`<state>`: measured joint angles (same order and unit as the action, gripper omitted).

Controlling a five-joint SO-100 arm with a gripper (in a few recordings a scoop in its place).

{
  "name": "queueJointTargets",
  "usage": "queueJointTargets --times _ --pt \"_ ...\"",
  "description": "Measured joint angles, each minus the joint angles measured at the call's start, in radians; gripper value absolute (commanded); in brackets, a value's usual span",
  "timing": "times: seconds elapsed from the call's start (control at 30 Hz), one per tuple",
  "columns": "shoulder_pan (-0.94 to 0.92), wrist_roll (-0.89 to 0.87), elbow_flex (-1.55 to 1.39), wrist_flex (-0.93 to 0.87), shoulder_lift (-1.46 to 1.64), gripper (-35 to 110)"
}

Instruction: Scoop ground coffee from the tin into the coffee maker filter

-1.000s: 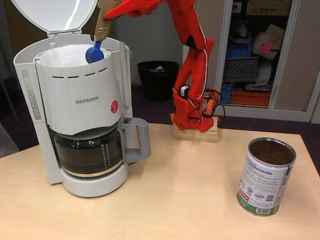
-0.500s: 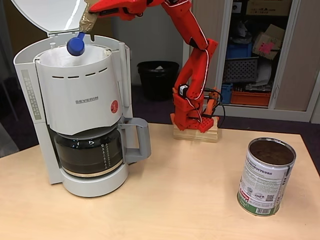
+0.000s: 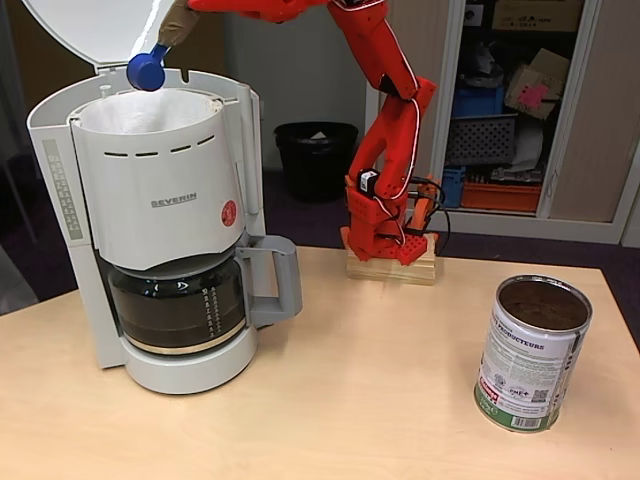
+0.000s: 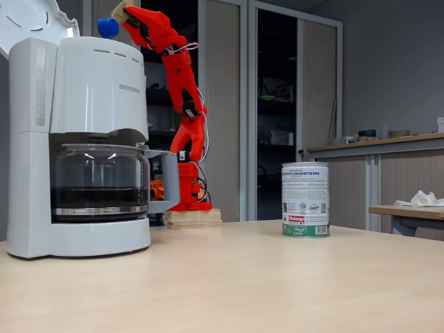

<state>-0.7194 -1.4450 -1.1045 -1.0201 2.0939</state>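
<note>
Fixed view: gripper (image 3: 172, 22) clamped on the blue scoop (image 3: 146, 71), held above the coffee maker filter (image 3: 140, 113). Looks like tipping is done; tin (image 3: 532, 352) is well apart, plenty left.

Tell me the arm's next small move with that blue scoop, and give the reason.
Probably move the blue scoop away from the coffee maker filter, as tipping looks done. The gripper holds it by the handle just above the filter's rear left rim in a fixed view, and the lid stands open. Its contents cannot be seen. If empty, swing back to the tin.
</note>
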Motion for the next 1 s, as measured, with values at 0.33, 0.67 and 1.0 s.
queueJointTargets --times 0.33,0.67,1.0 --pt "0.178 0.500 -0.006 -0.087 0.133 0" --pt "0.517 0.836 -0.224 -0.161 0.367 0" --pt "0.854 0.946 -0.505 -0.179 0.561 0"
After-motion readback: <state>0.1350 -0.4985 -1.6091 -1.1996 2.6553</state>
